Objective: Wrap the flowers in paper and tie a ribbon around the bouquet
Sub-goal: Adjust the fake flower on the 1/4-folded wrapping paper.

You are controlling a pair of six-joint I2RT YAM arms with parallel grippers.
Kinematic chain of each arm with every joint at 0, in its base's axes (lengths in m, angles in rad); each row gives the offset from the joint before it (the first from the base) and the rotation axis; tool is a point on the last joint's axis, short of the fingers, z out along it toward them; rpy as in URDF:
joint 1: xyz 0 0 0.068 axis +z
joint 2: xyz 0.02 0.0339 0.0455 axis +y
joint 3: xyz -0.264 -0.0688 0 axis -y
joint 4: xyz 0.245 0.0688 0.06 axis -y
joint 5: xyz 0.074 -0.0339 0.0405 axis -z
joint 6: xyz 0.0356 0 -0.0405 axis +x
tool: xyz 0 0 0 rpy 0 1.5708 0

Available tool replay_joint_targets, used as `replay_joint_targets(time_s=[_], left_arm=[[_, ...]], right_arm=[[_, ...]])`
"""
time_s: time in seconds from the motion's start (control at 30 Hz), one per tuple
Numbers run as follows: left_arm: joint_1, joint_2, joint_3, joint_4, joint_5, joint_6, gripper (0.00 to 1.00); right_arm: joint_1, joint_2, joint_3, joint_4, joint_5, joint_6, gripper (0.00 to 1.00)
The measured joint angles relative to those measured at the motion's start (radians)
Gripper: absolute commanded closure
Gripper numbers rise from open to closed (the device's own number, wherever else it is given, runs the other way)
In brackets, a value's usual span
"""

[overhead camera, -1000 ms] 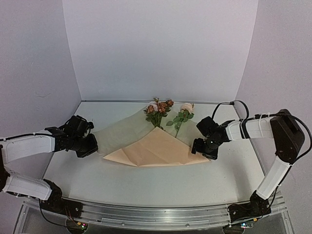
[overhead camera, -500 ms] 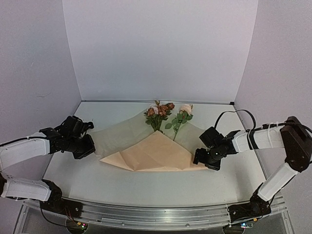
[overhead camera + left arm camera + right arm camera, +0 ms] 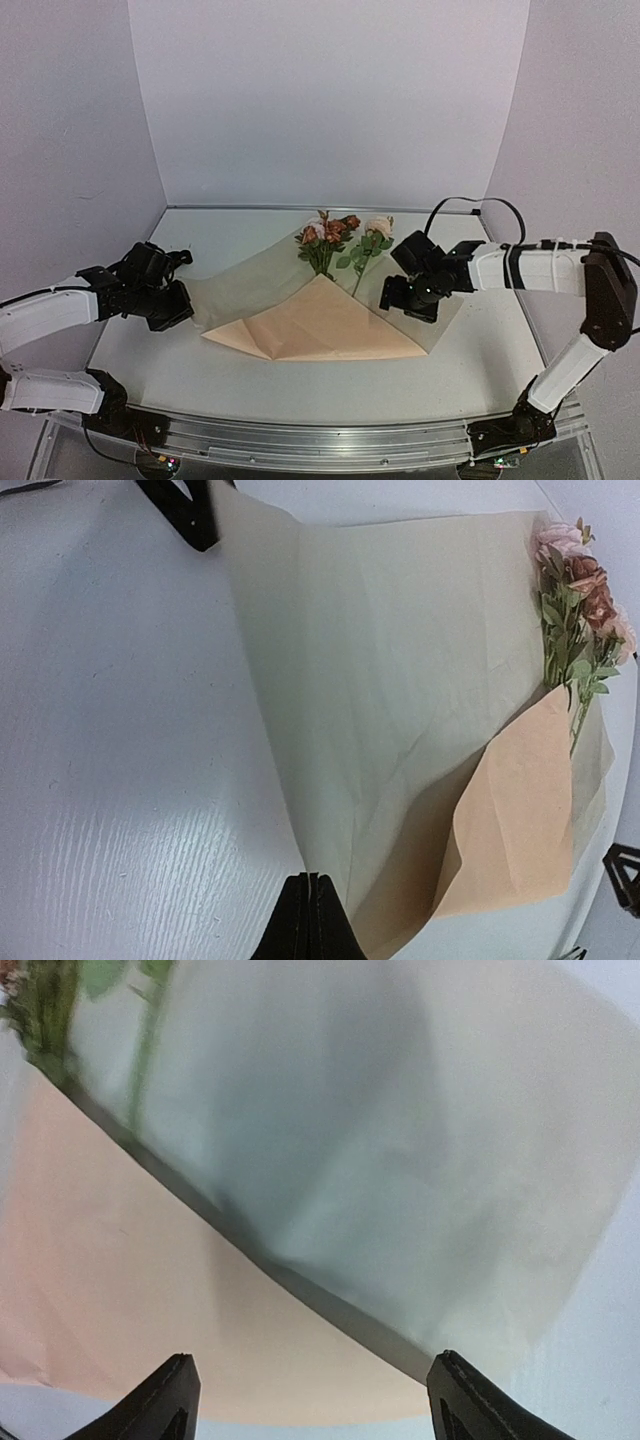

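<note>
- Left gripper [image 3: 172,305]: jaws fully closed, tips pinched on the left edge of the paper [image 3: 250,278]; low over the table [image 3: 300,385], at its left side.
- Right gripper [image 3: 408,298]: jaws spread wide, nothing between the fingers; hovering over the right part of the paper, just beside the sloping right edge of the fold. Contact with the sheet cannot be told.
- Paper: large sheet lying flat across the middle of the table, pale face up; near corner folded up and away into a tan triangle, its point reaching the base of the blooms.
- Flowers [image 3: 335,235]: cream, pink and rust-brown blooms lying on the far part of the paper, heads toward the back wall, stems running under the tan fold.
</note>
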Motion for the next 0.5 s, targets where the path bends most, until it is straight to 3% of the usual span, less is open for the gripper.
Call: replay_joint_targets(time_s=[0.27, 0.5], left_arm=[[0.000, 0.021, 0.032, 0.033, 0.003, 0.047, 1.00], [0.000, 0.026, 0.055, 0.043, 0.009, 0.077, 1.00]], right_arm=[[-0.069, 0.375, 0.486, 0.007, 0.054, -0.071, 0.44], [-0.127, 0.592, 0.688, -0.027, 0.095, -0.064, 0.51]])
